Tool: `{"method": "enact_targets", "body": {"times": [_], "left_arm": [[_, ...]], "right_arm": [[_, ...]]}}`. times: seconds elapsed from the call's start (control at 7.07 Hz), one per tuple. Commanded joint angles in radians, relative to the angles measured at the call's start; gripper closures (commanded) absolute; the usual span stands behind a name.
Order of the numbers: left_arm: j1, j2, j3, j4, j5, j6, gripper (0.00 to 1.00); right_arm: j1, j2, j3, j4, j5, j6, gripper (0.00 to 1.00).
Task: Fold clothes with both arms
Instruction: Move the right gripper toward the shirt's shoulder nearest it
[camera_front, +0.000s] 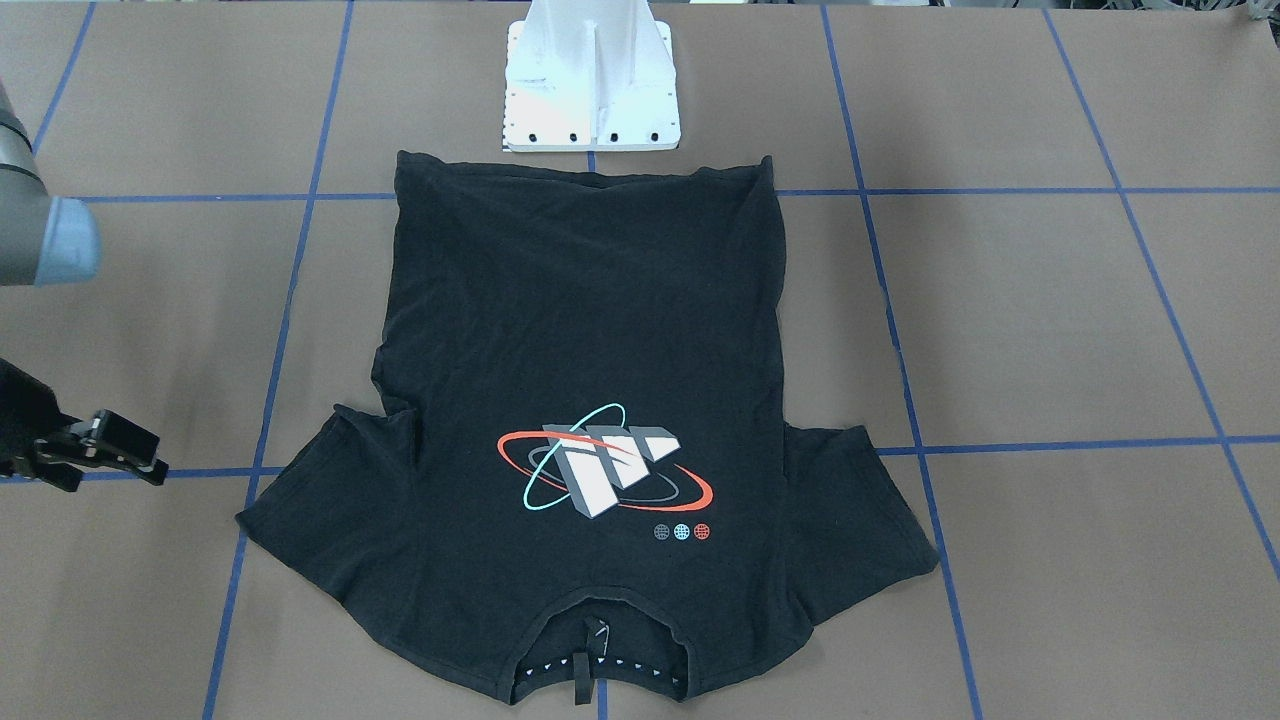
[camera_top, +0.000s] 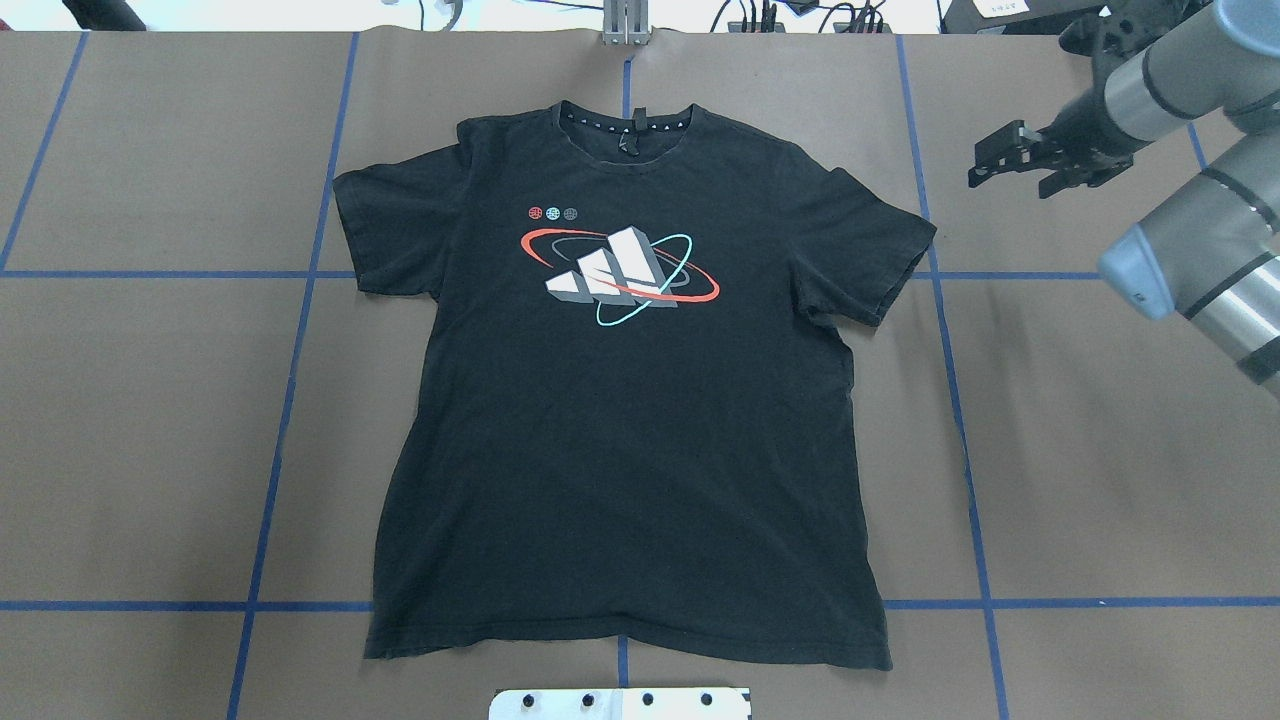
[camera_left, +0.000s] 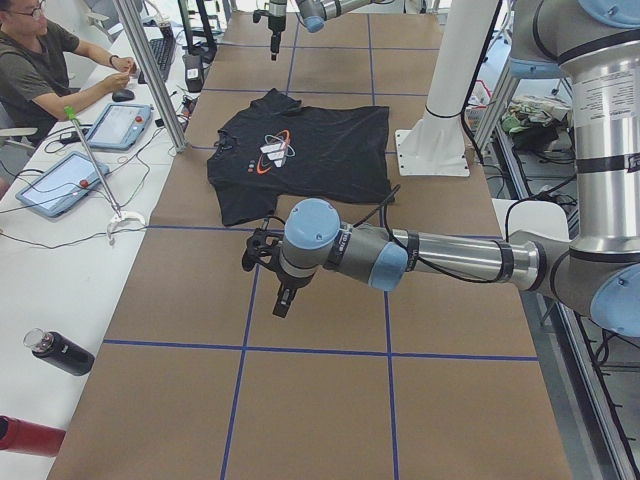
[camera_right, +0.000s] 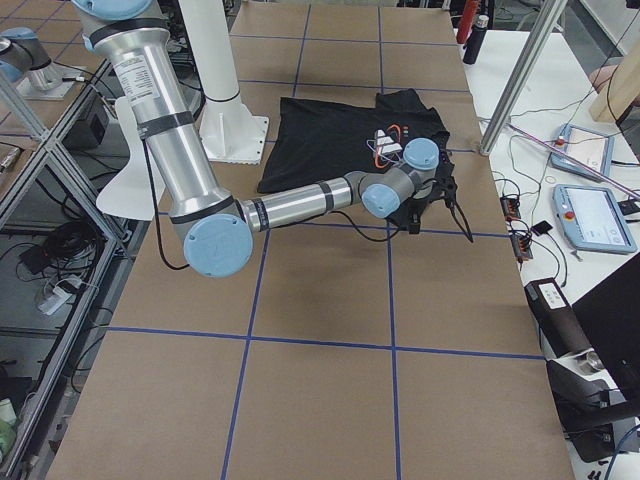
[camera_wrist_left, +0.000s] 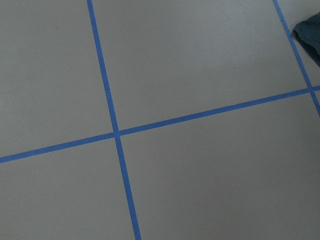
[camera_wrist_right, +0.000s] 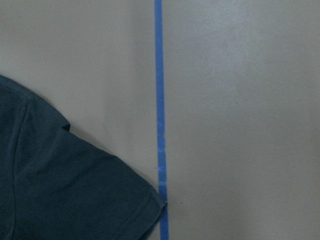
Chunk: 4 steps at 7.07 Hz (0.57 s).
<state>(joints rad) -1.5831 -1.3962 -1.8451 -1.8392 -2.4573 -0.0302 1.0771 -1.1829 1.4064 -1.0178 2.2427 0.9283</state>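
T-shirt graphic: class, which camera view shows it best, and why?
Overhead exterior: the graphic lies upright, large, uncovered. Front-facing shows it inverted; exterior left shows it small; exterior right has it partly behind the right arm; wrist views miss it.

— What lies under me?
— Brown paper (camera_top: 1100, 450) over the whole table, ruled into big squares by blue tape (camera_top: 150, 272).
— And along my far edge?
— A white bench (camera_left: 40, 290) with a tablet (camera_left: 58, 185), a black bottle (camera_left: 62, 353) and loose cables. An aluminium post (camera_left: 150, 70) rises from it, and a person (camera_left: 40, 60) sits there.
— The light?
— Even, with soft shadows.
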Motion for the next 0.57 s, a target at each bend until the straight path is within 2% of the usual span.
{"method": "enact_targets", "body": {"times": [0.0, 0.42], "left_arm": [[0.0, 0.0, -0.002, 0.0, 0.0, 0.001, 0.0], [0.0, 0.0, -0.011, 0.0, 0.0, 0.0, 0.0]], "right_arm": [[-0.065, 0.032, -0.03, 0.064, -0.066, 0.109, 0.02], [-0.114, 0.057, -0.095, 0.067, -0.147, 0.1, 0.06]]}}
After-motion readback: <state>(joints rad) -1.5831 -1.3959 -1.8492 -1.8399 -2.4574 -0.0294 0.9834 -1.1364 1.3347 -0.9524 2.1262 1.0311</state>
